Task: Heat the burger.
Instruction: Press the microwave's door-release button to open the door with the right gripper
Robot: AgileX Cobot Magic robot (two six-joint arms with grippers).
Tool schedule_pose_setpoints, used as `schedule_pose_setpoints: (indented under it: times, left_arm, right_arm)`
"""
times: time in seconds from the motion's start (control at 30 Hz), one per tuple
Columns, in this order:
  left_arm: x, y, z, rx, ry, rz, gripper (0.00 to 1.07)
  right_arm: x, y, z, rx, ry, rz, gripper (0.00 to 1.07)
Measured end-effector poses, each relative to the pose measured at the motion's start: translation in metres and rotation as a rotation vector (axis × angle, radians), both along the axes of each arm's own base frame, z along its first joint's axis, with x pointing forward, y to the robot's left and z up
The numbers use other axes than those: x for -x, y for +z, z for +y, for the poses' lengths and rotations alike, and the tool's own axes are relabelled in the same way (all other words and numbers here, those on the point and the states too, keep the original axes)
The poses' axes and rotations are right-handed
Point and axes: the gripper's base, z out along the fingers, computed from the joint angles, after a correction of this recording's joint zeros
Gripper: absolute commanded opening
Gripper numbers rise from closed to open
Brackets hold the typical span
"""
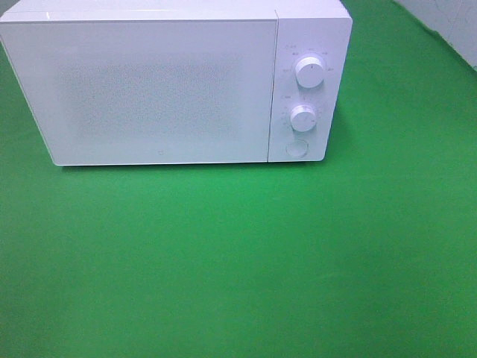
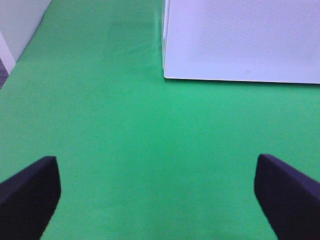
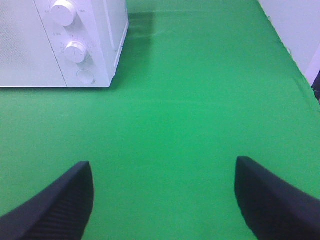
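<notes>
The burger is out of view in every frame. A white microwave (image 1: pixel 164 82) stands at the back of the green cloth, its door shut, with two round knobs (image 1: pixel 309 72) and a round button (image 1: pixel 297 148) on its right panel. My left gripper (image 2: pixel 157 200) hangs open over bare cloth, a little in front of the microwave's (image 2: pixel 240 40) left corner. Over the cloth in front of and to the right of the microwave (image 3: pixel 65 42), my right gripper (image 3: pixel 162 200) is open and holds nothing. Neither arm shows in the exterior high view.
Green cloth (image 1: pixel 238 261) covers the table in front of the microwave. A pale wall (image 2: pixel 20 25) runs along the left edge and another pale wall (image 3: pixel 300 30) along the right.
</notes>
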Motion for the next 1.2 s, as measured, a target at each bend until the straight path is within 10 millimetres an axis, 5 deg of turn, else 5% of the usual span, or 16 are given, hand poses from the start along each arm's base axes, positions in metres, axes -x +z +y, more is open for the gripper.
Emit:
schedule_pose_setpoints:
  times: [0.53, 1.2]
  left_arm:
    - [0.0, 0.0, 0.0, 0.0, 0.0, 0.0, 0.98]
    - [0.0, 0.0, 0.0, 0.0, 0.0, 0.0, 0.98]
  right_arm:
    - [-0.012, 0.021, 0.002, -0.026, 0.001, -0.079, 0.78]
    - [-0.103, 0.032, 0.017, -0.06, 0.021, -0.062, 0.76]
